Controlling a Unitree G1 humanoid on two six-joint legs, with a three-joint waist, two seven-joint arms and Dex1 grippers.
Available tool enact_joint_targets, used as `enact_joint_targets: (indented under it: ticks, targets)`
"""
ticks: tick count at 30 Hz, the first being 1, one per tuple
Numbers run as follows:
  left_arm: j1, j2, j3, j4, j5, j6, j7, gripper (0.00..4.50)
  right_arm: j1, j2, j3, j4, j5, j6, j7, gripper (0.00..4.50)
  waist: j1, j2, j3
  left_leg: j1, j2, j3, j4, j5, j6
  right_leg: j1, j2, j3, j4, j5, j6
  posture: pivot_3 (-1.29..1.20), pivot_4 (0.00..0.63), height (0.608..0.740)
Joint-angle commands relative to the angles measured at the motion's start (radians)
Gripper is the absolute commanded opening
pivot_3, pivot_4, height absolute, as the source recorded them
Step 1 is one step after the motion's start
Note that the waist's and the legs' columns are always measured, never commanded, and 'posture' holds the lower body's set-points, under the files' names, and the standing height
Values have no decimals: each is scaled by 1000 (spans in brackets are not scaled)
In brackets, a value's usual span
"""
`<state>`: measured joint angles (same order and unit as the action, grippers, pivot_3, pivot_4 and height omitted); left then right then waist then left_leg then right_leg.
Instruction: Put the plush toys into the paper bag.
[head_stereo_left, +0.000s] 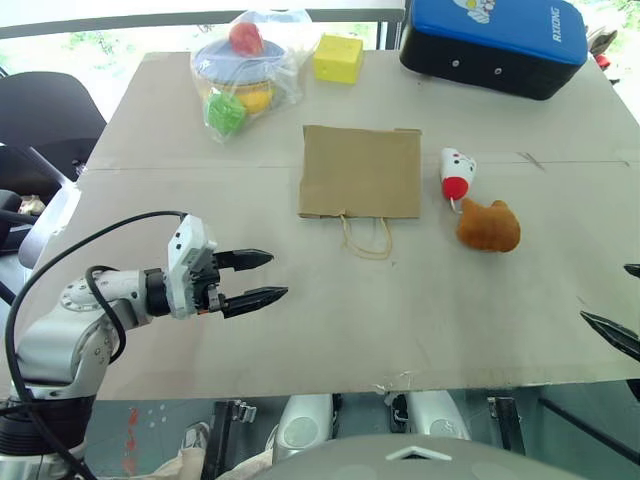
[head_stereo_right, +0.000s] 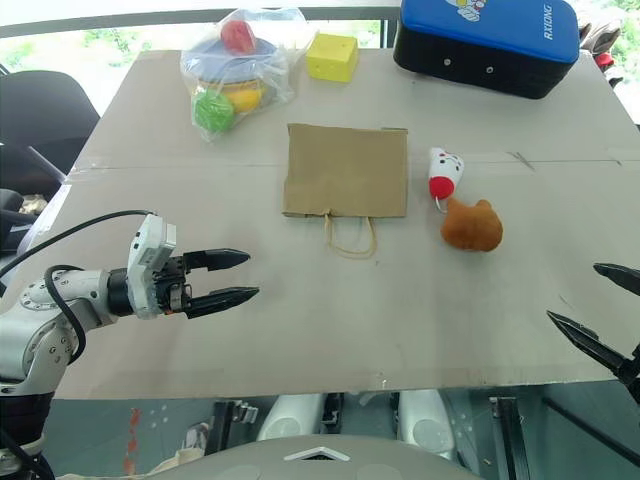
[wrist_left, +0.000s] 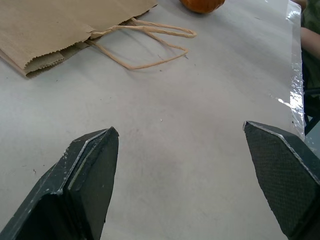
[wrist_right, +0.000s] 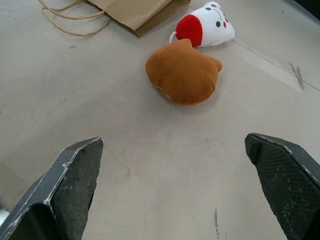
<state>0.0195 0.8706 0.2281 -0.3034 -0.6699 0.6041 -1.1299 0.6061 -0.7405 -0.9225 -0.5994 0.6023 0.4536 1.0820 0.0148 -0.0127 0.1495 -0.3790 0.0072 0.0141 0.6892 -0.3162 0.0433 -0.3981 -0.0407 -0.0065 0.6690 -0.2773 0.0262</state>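
paper bag (head_stereo_left: 361, 170): matt brown kraft paper, creased, thin twisted string handles | brown plush toy (wrist_right: 183, 72): short fuzzy cloth | white plush toy (wrist_right: 206, 30): smooth soft cloth, red patch | table (head_stereo_left: 330, 320): matt pale covering | clear plastic bag (head_stereo_left: 245, 70): glossy, crinkled | fingers (wrist_right: 282, 170): black, finely textured pads

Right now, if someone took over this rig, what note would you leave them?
Left gripper: open, empty, above the table short of the bag's handles.
Right gripper: open, empty, at the table's right edge.
Paper bag: lying flat mid-table, mouth and handles toward the robot.
White plush and brown plush: on the table just right of the bag, close together.
Done: nothing; both plush toys are outside the bag.
Left: open the bag's mouth, pick up each plush, put it in.
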Motion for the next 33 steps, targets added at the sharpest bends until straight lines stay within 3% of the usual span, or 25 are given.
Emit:
enact_joint_targets:
  ticks: [1, 8, 11, 17, 20, 22, 24, 25, 28, 31, 33]
  targets:
    - [-68, -30, -9, 6, 11, -43, 17, 4320, -40, 2, 30, -43, 42, -17, -29, 4500, 0, 0, 0, 0, 0, 0, 0, 0, 0, 0, 0, 0, 0, 0, 0, 0, 150, 740]
    - [-363, -132, -241, 129, 230, -147, 88, 4320, -72, 101, 188, -277, 75, -25, -178, 4500, 2, 0, 0, 0, -2, -1, 0, 2, -4, 1, 1, -1, 0, 0, 0, 0, 150, 740]
    - [-478, -148, -385, 260, 417, -366, 42, 4320, -28, 118, 245, -368, 80, -17, -220, 4500, 1, 0, 0, -1, -2, -1, 0, 2, -4, 1, 2, -1, -2, 0, 1, 0, 150, 740]
    - [-667, -291, -532, 576, 647, -814, 77, 4320, 54, 156, 347, -447, 31, -37, -310, 4500, 2, 0, -1, -1, -2, 0, 0, 2, -4, 1, 3, 0, -2, 0, 1, 0, 150, 740]
    - [-714, -345, -569, 709, 707, -999, 85, 3623, 86, 162, 398, -448, -2, -63, -344, 4500, 2, -1, -1, -1, -2, 0, 0, 2, -3, 1, 4, 0, -2, 0, 1, 0, 150, 740]
    - [-727, -363, -576, 762, 715, -1062, 74, 2713, 106, 158, 424, -448, -24, -85, -367, 4500, -1, -1, -1, -1, -2, 0, 0, 2, -3, 0, 4, 0, -2, 0, 1, 0, 150, 740]
    - [-727, -391, -550, 776, 651, -992, 43, 1855, 115, 163, 450, -448, -33, -114, -415, 4500, -3, -1, -1, -1, -2, 0, 0, 2, -3, 0, 4, 1, -2, 0, 1, 0, 150, 740]
    - [-725, -407, -524, 769, 595, -917, 22, 1128, 121, 162, 462, -448, -36, -128, -433, 4500, -3, -1, -1, -1, -2, -1, 0, 2, -3, -1, 5, 1, -2, 0, 1, 0, 150, 740]
    - [-720, -423, -439, 693, 389, -577, -48, 140, 128, 151, 498, -448, -26, -141, -486, 4500, -2, -1, 0, -1, -2, -1, 1, 2, -3, -1, 5, 0, -1, 0, 1, 0, 150, 740]
    - [-753, -398, -308, 534, 73, -23, -24, 0, 43, 128, 542, -448, 10, -85, -574, 3214, -6, -1, 0, -3, -1, -3, 2, 2, -4, -1, 5, -1, 0, 0, 1, 0, 150, 740]
    - [-774, -395, -241, 463, -47, 178, 35, 0, -28, 109, 574, -448, 11, -41, -629, 2200, -9, -1, 0, -3, -1, -4, 4, 2, -4, -1, 5, -1, 1, 0, 1, 0, 150, 740]
